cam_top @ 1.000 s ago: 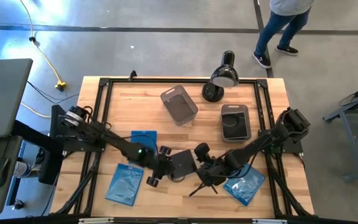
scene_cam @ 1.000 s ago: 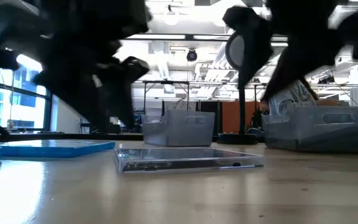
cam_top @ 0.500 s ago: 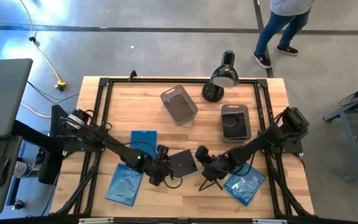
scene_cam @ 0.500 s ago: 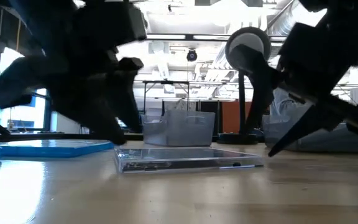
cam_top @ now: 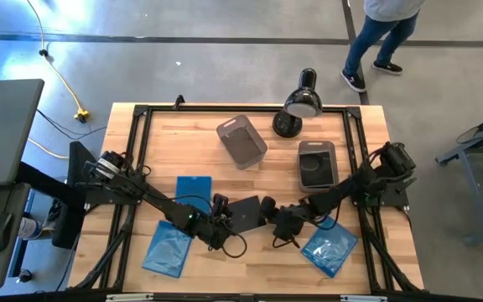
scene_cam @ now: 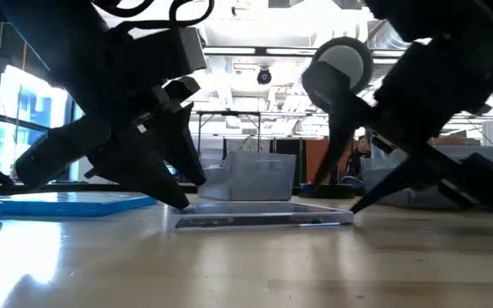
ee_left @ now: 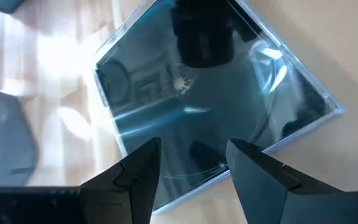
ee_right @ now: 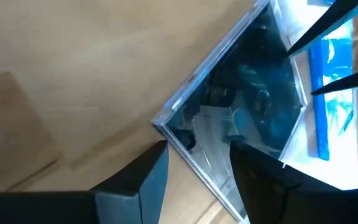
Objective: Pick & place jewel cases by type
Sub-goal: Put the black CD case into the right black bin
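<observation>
A dark squarish jewel case (cam_top: 246,214) lies flat on the table near its middle front; it also shows in the low view (scene_cam: 264,218). My left gripper (cam_top: 218,225) is open, low at the case's left side, its fingers (ee_left: 138,180) over the case's edge. My right gripper (cam_top: 277,221) is open, low at the case's right side, with a corner of the case (ee_right: 161,124) between its fingers. Three blue cases (cam_top: 194,189), (cam_top: 168,249), (cam_top: 329,249) lie flat on the table. My left gripper slants down from the table's left, its open fingertips at the case's left edge (scene_cam: 180,212); I cannot tell whether they touch it. My right gripper slants down from the table's right, a fingertip at the case's right edge (scene_cam: 352,211); I cannot tell whether it touches. The case lies flat on the table.
Two smoky grey tubs stand farther back, one (cam_top: 241,140) at the middle, one (cam_top: 317,164) to the right with something dark in it. A black dome-headed lamp (cam_top: 300,105) stands at the far edge. A person's legs (cam_top: 376,42) show beyond the table.
Both grippers have come down to the table top and closed in on the dark case, the left from its left, the right coming mostly straight down at the case's right side. The case has turned a little on the table.
</observation>
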`<state>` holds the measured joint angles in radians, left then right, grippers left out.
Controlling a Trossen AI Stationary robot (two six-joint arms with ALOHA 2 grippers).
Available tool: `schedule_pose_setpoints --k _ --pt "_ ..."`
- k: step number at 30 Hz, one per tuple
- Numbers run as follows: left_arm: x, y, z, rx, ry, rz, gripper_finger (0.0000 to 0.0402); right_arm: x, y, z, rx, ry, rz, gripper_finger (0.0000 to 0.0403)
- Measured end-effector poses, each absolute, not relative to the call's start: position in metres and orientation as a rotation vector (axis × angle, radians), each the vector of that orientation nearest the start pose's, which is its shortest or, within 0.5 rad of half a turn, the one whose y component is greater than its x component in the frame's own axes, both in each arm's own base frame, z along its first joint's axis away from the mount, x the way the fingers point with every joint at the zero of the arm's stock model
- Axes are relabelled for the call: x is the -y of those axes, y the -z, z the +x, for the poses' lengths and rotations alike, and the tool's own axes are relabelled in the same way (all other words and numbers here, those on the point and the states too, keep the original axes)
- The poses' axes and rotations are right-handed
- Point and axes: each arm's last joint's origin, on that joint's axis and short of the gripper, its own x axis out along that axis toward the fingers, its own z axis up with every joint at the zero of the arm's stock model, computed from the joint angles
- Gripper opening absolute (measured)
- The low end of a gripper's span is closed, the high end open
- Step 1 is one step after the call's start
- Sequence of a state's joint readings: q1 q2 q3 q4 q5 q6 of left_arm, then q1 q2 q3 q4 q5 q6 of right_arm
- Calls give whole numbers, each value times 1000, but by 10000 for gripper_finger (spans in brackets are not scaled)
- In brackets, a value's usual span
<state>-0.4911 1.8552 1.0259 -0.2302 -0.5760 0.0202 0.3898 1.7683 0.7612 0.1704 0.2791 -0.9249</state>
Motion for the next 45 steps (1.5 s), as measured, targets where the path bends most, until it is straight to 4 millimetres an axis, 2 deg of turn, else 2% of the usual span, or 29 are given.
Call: schedule_pose_setpoints --k 5,10,14,20,25,29,32,37,42,45 --pt "153 -144 319 -932 -58 615 185 -109 -117 299 -695 -466 -1132 169" --pt "158 -169 325 -985 -4 602 185 -109 -116 298 -703 -475 -1131 169" --pt "162 -179 321 -1047 -2 622 185 -109 -116 298 -699 -485 -1121 169" --pt "162 -169 317 -1112 17 494 185 -109 -117 299 -691 -479 -1126 169" --pt "158 -145 316 -1136 -31 545 185 -108 -117 300 -699 -446 -1139 169" --pt "157 -136 315 -1116 -93 639 185 -106 -116 299 -703 -484 -1135 169" --pt "155 -135 317 -1093 -128 675 185 -105 -116 300 -692 -504 -1146 169" --pt "153 -135 321 -1078 -72 738 185 -102 -118 303 -658 -524 -1125 169" --pt "146 -136 328 -1063 -67 747 185 -109 -121 305 -550 -622 -1069 169" --pt "140 -136 332 -1069 -60 747 185 -116 -125 306 -492 -623 -1067 169"
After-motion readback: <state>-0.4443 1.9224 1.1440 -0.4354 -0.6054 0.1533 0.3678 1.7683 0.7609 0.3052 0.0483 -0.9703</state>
